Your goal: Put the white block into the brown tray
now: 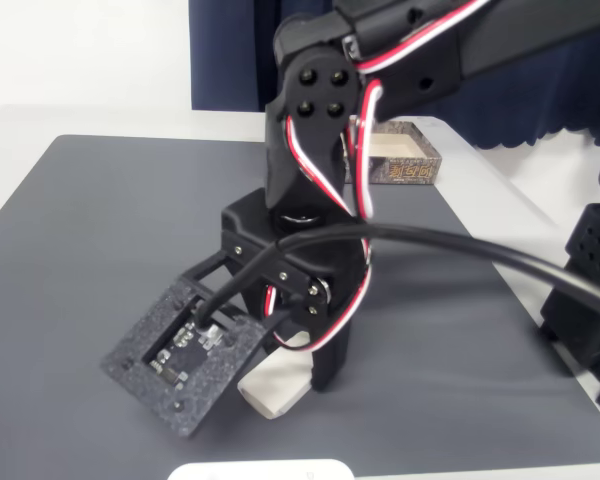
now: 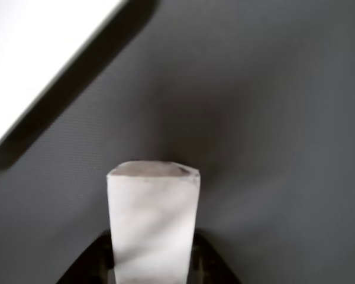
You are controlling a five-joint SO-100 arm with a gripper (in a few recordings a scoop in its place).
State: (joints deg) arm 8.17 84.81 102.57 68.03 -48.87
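Note:
The white block (image 1: 277,388) is an off-white slab resting between my gripper's (image 1: 300,370) fingers, on the dark grey mat near its front edge. In the wrist view the white block (image 2: 152,219) stands on end between the two dark fingers (image 2: 210,263) of the gripper (image 2: 152,266), which is not yet shut on it. The brown tray (image 1: 408,160) sits at the back right corner of the mat, far behind the arm. Its wood-grain side with gold lettering faces the camera, and the arm partly hides its left end.
A wide glossy white rounded object (image 1: 262,470) lies at the front edge just below the gripper, and its bright surface (image 2: 35,53) also fills the top left of the wrist view. The grey mat (image 1: 110,240) stretches open to the left. A black arm base (image 1: 590,300) stands at the right edge.

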